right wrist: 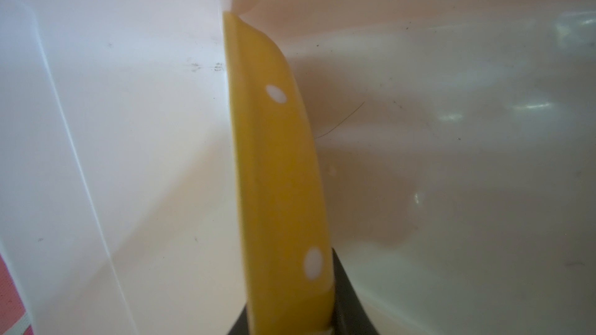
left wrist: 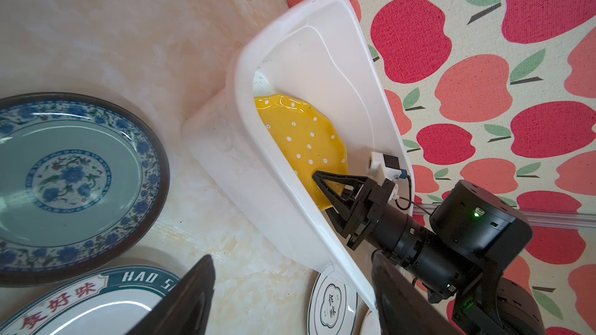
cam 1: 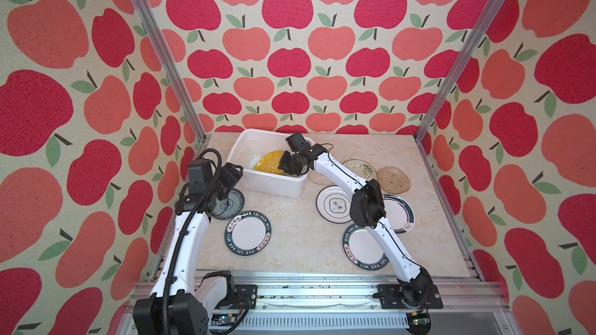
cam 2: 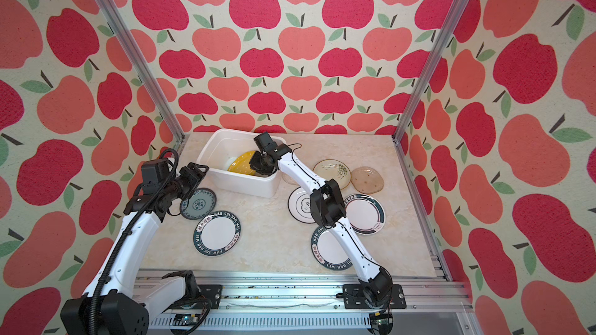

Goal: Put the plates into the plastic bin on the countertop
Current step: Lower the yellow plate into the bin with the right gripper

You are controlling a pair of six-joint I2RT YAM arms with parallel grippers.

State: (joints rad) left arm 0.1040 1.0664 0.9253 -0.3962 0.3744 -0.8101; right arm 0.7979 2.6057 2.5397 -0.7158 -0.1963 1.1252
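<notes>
Your right gripper (left wrist: 322,190) grips the yellow plate (left wrist: 300,136), which slopes left from it inside the bin (cam 1: 274,185). Left gripper (cam 1: 234,171) hangs open.

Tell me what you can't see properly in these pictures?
White thing in the bin: left wrist view, the yellow plate covers most of it.
Clear plate beside the bin: both top views, the right arm hides most of it.
Right claw: right wrist view, cut off by the edge; the plate looks blurry.

Glossy yellow plate (left wrist: 300,136), smooth white plastic bin (left wrist: 338,75).
</notes>
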